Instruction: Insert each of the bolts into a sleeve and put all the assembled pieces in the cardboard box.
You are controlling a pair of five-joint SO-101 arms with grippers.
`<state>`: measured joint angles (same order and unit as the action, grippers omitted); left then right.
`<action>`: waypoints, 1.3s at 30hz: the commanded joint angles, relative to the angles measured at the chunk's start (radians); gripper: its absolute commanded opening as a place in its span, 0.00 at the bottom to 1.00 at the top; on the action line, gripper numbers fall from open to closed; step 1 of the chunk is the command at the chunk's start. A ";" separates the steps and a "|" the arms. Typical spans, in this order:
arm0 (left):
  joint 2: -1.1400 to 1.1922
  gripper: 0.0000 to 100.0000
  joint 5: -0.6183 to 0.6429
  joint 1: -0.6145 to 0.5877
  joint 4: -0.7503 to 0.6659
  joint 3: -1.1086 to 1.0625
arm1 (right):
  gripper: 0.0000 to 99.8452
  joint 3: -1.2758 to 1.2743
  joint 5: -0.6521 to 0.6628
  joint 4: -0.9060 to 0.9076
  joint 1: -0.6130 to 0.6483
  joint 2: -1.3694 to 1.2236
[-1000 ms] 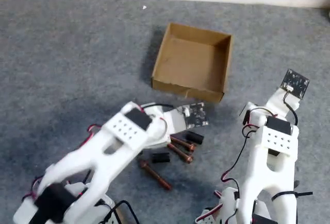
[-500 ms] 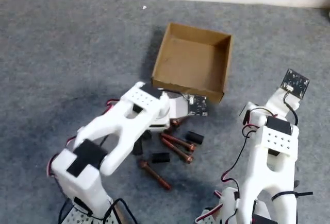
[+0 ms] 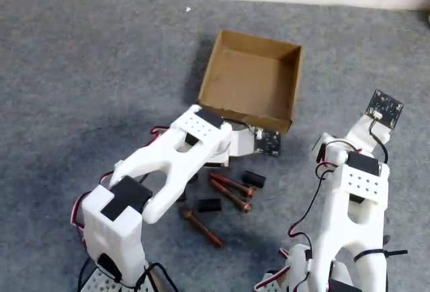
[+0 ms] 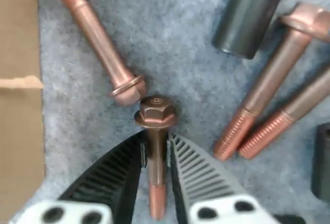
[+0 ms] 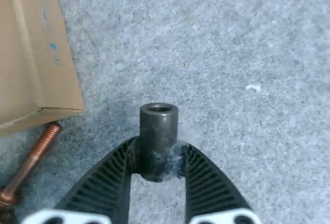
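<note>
— What is the left gripper [image 4: 156, 141] doing?
— It is clenching a bolt [image 4: 156, 112] by the shank, head outward, low over the loose bolts [image 4: 268, 85] near the box.
— And the right gripper [image 5: 159, 149]?
— It is grasping a sleeve [image 5: 159, 121], bore facing away, probably offering the opening.
— The cardboard box [image 3: 245, 116]?
— It is sitting open, holding nothing.

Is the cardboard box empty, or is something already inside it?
Empty. In the high view the inside of the cardboard box shows bare brown floor and walls, with nothing lying in it.
</note>
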<state>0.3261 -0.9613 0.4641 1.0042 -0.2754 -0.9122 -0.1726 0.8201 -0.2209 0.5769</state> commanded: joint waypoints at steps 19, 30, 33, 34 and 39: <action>-0.723 0.00 0.755 -0.116 0.259 -0.005 | 0.01 -0.031 0.075 0.077 0.197 0.395; -1.167 0.00 1.111 -0.148 0.041 -0.306 | 0.01 -0.094 0.054 0.074 0.476 0.608; -1.276 0.00 1.209 -0.202 -0.080 -0.380 | 0.01 -0.105 0.058 0.050 0.573 0.667; -1.307 0.00 1.237 -0.217 -0.107 -0.397 | 0.01 -0.113 0.060 0.038 0.601 0.685; -1.408 0.00 1.346 -0.242 -0.164 -0.418 | 0.01 -0.208 0.061 -0.117 0.740 0.762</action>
<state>-0.9950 0.2969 0.2371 0.9030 -0.7020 -1.0917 -0.1128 0.8094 0.4358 1.2843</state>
